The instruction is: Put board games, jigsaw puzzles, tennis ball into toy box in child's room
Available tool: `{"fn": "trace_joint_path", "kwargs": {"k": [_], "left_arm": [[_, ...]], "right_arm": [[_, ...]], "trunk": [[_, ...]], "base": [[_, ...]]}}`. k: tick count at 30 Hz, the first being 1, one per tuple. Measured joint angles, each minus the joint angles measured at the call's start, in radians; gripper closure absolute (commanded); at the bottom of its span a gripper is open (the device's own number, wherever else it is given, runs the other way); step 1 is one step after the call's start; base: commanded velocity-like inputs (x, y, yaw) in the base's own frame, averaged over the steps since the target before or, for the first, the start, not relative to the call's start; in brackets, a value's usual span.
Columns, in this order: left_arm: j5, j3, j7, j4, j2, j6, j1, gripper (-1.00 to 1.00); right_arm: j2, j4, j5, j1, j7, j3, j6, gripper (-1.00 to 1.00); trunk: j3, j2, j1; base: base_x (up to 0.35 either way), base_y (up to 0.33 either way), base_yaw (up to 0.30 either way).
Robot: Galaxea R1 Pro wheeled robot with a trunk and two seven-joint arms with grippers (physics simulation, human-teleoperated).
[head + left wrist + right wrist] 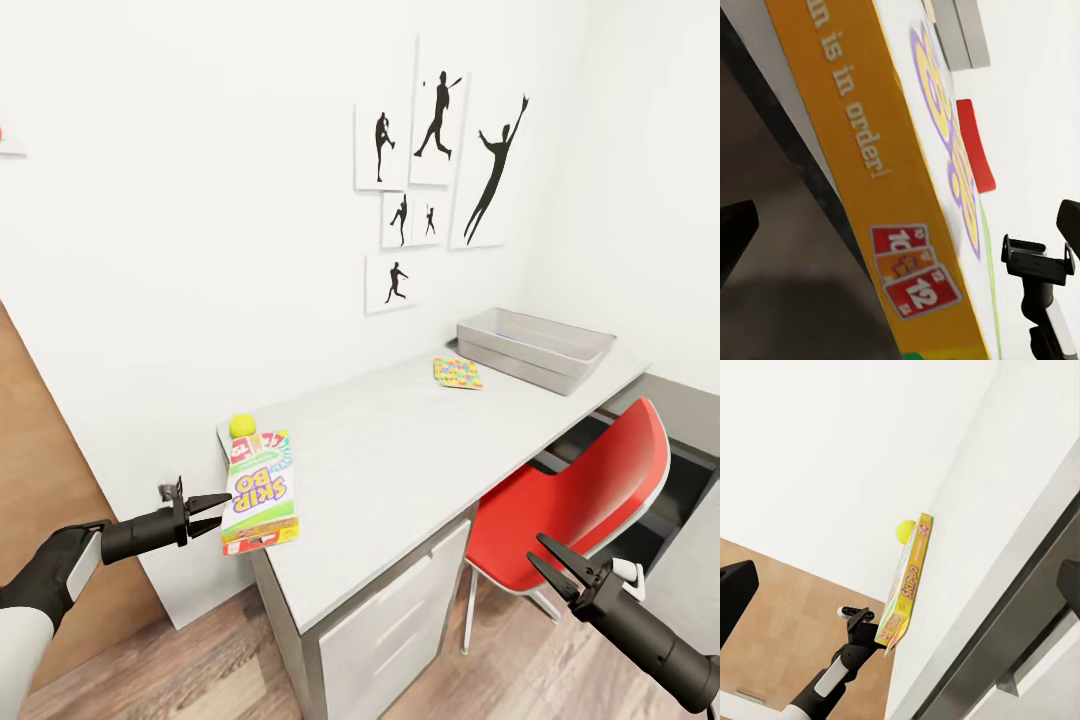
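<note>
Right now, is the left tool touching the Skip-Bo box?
Cannot tell. In the head view the left tool's open fingertips reach the Skip-Bo box's edge, but no view shows clear contact or a gap.

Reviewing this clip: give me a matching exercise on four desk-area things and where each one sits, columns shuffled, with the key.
Things:
1. SKIP BO box
2. tennis ball
3. jigsaw puzzle
4. toy box

Places:
A. far end of the table, by the corner of the room
B. near end of the table, overhanging its edge, beside the open left pincer
C. flat on the table just in front of the bin
D. just beyond the game box

Pairs: 1-B, 2-D, 3-C, 4-A
</note>
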Motion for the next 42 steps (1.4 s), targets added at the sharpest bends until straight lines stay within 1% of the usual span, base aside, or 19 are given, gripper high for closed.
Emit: {"fn": "trace_joint_path", "kwargs": {"k": [5,14,36,37,40,42], "left_arm": [[0.000,0.000,0.000,0.000,0.000,0.000,0.000,-1.00],[0.000,0.000,0.000,0.000,-0.001,0.000,0.000,-1.00],[0.001,0.000,-0.001,0.000,-0.001,-0.001,0.000,-1.00],[0.001,0.000,-0.001,0.000,-0.001,-0.001,0.000,1.00],[0.000,0.001,-0.001,0.000,-0.001,-0.002,0.000,1.00],[0.007,0.002,-0.002,-0.002,-0.001,0.005,0.000,1.00]], "right_arm": [[0.001,0.000,0.000,0.000,0.000,0.000,-0.001,-1.00],[0.000,0.000,0.000,0.000,0.000,0.000,-0.001,-1.00],[0.001,0.000,0.000,0.000,-0.001,0.000,-0.001,-1.00],[0.001,0.000,0.000,0.000,-0.001,0.000,-0.001,-1.00],[0.001,0.000,0.000,0.000,-0.001,0.000,-0.001,-1.00],[0.001,0.000,0.000,0.000,-0.001,0.000,-0.001,-1.00]], "trunk": [[0.000,0.000,0.000],[0.000,0.000,0.000],[0.000,0.000,0.000],[0.000,0.000,0.000],[0.000,0.000,0.000],[0.000,0.000,0.000]], "base": [[0.000,-0.006,0.000],[0.000,-0.106,0.000],[0.000,-0.004,0.000],[0.000,0.000,0.000],[0.000,0.000,0.000],[0.000,0.000,0.000]]}}
